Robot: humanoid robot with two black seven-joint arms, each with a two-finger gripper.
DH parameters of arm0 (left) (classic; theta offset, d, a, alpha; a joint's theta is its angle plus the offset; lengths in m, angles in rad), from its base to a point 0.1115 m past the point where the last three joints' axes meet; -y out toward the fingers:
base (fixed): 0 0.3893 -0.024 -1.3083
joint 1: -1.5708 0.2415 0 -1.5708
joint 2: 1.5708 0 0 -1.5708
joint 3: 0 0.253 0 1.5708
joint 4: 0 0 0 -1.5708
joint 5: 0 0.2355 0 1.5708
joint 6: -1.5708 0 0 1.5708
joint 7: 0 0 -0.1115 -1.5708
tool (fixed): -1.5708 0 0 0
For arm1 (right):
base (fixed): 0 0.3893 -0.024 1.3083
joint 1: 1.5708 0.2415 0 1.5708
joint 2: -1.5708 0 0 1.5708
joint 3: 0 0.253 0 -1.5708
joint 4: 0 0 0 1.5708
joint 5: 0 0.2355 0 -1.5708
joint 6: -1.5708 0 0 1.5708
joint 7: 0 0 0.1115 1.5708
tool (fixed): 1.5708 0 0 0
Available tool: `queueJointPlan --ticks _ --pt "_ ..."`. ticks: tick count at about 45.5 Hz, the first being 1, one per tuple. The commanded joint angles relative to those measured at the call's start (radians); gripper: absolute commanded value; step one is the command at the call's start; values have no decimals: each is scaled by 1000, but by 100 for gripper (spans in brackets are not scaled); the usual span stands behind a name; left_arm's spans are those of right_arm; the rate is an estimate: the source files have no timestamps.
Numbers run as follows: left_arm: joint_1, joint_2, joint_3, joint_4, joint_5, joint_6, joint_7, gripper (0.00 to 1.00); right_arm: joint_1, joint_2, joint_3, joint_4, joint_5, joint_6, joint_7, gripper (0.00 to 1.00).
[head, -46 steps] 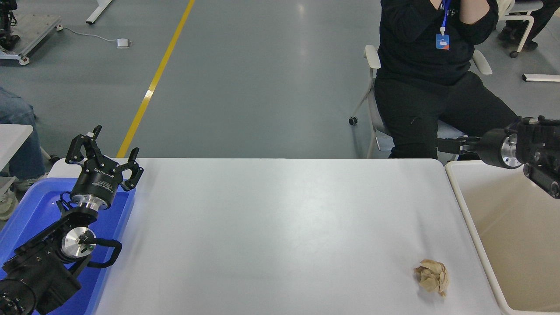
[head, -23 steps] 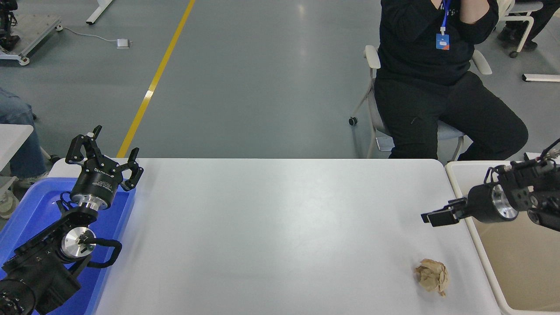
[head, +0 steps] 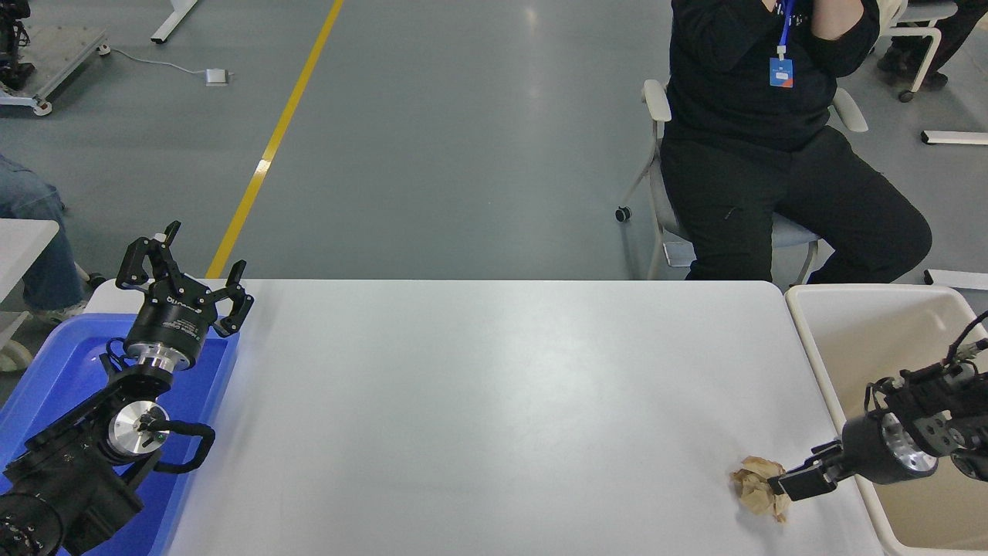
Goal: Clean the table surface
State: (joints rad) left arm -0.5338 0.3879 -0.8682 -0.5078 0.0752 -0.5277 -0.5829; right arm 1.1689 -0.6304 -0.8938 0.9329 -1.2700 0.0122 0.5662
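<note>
The white table surface (head: 494,401) fills the middle of the head view. A crumpled ball of brown paper (head: 759,490) lies on it near the front right corner. My right gripper (head: 789,484) comes in low from the right edge, over the rim of the beige bin, and its tip sits against the right side of the paper ball. Whether it is open or shut does not show from this angle. My left gripper (head: 187,266) is parked at the lower left above the blue tray, open and holding nothing.
A blue plastic tray (head: 54,371) sits along the table's left edge under the left arm. A beige plastic bin (head: 872,340) stands off the right edge. A person in black (head: 756,154) sits on a chair beyond the far right corner.
The right arm has swung down and toward the camera, from high above the bin's far edge to table height beside the paper ball. The paper and the left arm have not moved.
</note>
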Motion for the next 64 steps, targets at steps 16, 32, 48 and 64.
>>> queueJointPlan --ticks 16,32,48,64 --pt "0 0 0 0 0 0 0 100 -11 9 4 35 -5 -12 0 99" --pt "0 0 0 0 0 0 0 100 -25 38 12 18 9 -52 -3 99" --pt "0 -1 0 0 0 0 0 100 -71 48 13 -34 12 -95 -3 98" --pt "0 0 0 0 0 0 0 100 -124 64 41 -111 12 -163 9 26"
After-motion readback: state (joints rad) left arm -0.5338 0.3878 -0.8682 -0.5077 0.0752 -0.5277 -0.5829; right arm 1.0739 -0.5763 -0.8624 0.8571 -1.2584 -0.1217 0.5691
